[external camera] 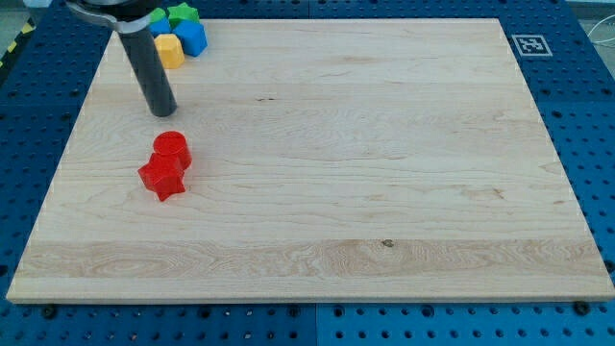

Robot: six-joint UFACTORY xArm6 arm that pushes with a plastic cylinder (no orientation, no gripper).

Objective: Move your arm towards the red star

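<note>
Blue pegboard bench (596,144) w/ hole grid all round; pale wood board (346,163) on top, fills most of view. Small knot in the grain near board's bottom centre. Yellow/black hazard tape (14,43) at view's top-left edge.

Labels: only marking is a black-and-white fiducial tag (528,44) at board's top-right corner. Square pattern, no readable text. No brand or lettering visible anywhere else.

Arm: dark rod comes in from view's top left, tilted slightly, my tip (161,111) down on the board. No gripper on this rig, just the rod end, so nothing to open, close or hold.

Task item: red star (162,178) on board's left side, roughly mid-height. Red cylinder (171,148) directly above it toward view's top, touching or just about touching; can't tell for sure if there's a gap. Tip sits above the cylinder in view, near it but apart, strip of bare wood between. Cylinder lies between tip and star.

Other blocks: cluster at board's top-left corner, right of the rod's upper part. Yellow block (170,50) closest to rod, shape unclear, looks rounded/hex-ish. Blue block (193,37) just right of it, touching. Green block (182,13) at top of cluster, looks star-like, partly cut by view's top edge. Another bit of blue (157,21) behind the yellow, mostly hidden by rod, shape n/a. Cluster well apart from the red pair.
</note>
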